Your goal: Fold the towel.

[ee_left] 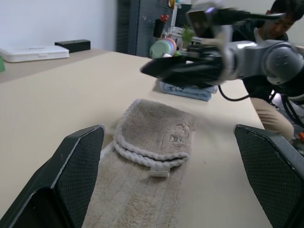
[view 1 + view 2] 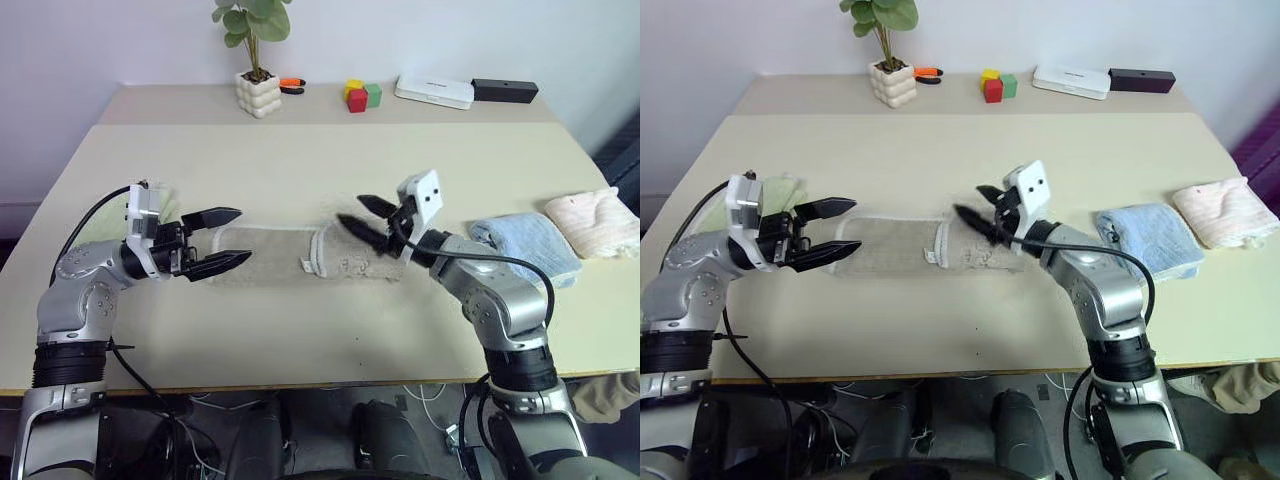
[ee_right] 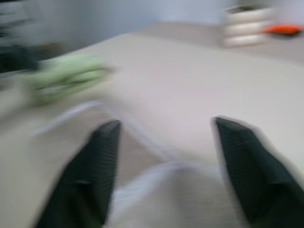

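Towel folded twice on the desk, both grippers clear of it and empty.

The risk I see is at the left: the left gripper (image 2: 222,240) hovers at the towel's (image 2: 270,255) open end with its fingers spread wide, holding nothing, and if it pinches only the top layer or catches the corded edge unevenly, the next fold will likely drag the strip askew. In the middle of the desk (image 2: 300,150) the beige towel lies as a long strip, its right end already doubled back over itself, the white cord edge and small loop showing at the flap. That flap sits loose, so a sweep from the right gripper (image 2: 365,222) could flip it open again; its fingers stand partly apart above the folded end, released, touching nothing I can make out.
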